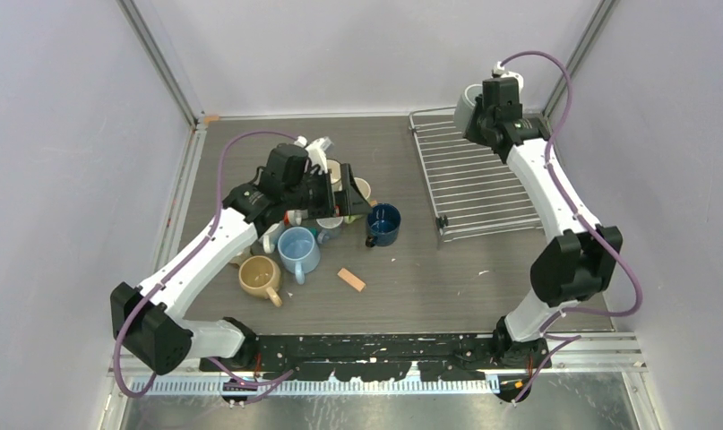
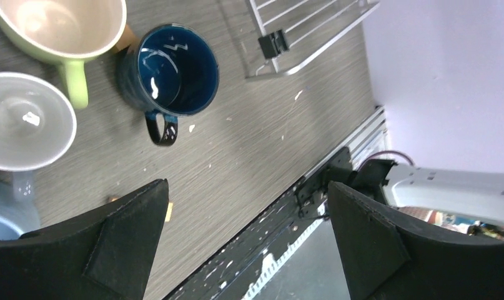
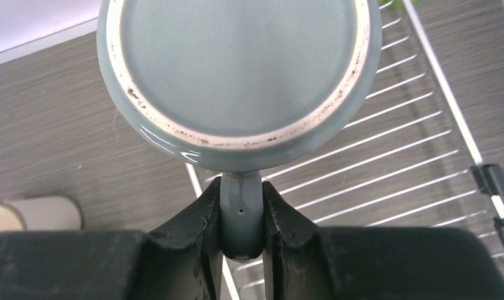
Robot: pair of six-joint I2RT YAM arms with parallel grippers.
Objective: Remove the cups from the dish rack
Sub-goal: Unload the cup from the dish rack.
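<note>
Grey-green cup (image 3: 237, 75) is clamped by its handle in the right gripper (image 3: 241, 219), whose fingers are closed on both sides of the handle. The cup's base faces the wrist camera. It hangs over the far left corner of the dish rack (image 1: 474, 188), just inside the rack's left edge. The left gripper (image 2: 246, 187) is spread wide, holds nothing, and hovers over the unloaded group. Directly below stand a navy cup (image 2: 174, 69), a lime green cup (image 2: 62, 31) and a white cup (image 2: 24, 119), all upright and close together. A light blue cup (image 1: 298, 251) and a tan cup (image 1: 260, 276) sit nearer the bases. A strip of bare table (image 1: 411, 269) separates the navy cup from the rack's near left corner. An orange block (image 1: 350, 279) lies nearer the bases than the navy cup.
</note>
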